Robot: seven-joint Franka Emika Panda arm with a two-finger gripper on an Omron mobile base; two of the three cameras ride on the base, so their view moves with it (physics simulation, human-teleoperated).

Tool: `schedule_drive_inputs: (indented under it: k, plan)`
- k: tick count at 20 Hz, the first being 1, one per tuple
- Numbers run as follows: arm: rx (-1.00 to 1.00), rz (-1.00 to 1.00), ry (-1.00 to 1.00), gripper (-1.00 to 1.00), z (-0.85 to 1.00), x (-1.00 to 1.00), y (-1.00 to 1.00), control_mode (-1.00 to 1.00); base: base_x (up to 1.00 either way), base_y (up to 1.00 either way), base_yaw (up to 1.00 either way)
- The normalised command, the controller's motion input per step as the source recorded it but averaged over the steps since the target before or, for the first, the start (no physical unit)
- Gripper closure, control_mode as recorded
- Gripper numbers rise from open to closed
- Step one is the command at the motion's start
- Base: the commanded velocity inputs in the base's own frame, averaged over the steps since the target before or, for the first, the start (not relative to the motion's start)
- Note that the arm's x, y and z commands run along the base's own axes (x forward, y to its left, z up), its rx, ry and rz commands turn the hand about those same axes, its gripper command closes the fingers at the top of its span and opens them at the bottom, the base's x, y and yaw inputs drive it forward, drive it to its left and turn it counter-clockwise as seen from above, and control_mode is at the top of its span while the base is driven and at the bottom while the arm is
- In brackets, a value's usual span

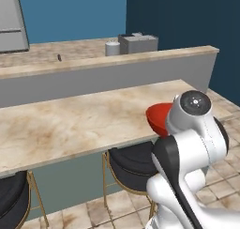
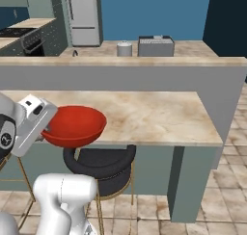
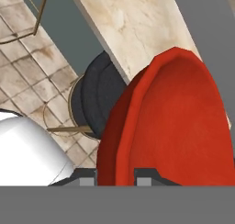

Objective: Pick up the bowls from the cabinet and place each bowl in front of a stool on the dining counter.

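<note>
My gripper [image 3: 117, 178] is shut on the rim of the glossy red bowl [image 3: 174, 126], one finger on each side of the rim. In the right base view the red bowl [image 2: 75, 125] hangs tilted at the near edge of the dining counter [image 2: 154, 113], with the gripper [image 2: 48, 130] at its left rim. It is directly above a black padded stool [image 2: 103, 164]. From the left base view the bowl [image 1: 157, 118] peeks out behind my arm, over the counter [image 1: 70, 125] edge and the stool [image 1: 133, 164]. The cabinet is out of view.
A second stool [image 1: 11, 200] stands at the far left. Behind the dining counter runs a raised grey ledge [image 2: 144, 77]. On the back worktop beyond it stand a grey box appliance [image 2: 156, 46] and a canister [image 2: 124, 48]. A fridge [image 2: 84, 15] stands at the back.
</note>
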Motion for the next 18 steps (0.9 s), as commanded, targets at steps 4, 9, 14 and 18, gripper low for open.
schedule_drive_inputs:
  k: [4,9,14,18]
  plan:
    - [0.00,0.00,-0.02,1.00,0.00,0.66,0.05,-1.00,0.00,0.00,0.00]
    - [0.04,-0.02,-0.03,1.00,-0.04,0.91,0.24,-1.00,0.00,0.00,0.00]
    - [0.08,-0.02,0.00,1.00,-0.19,0.96,0.28,-1.00,0.00,0.00,0.00]
    - [0.00,-0.23,0.04,1.00,-0.41,1.00,0.14,-1.00,0.00,0.00,0.00]
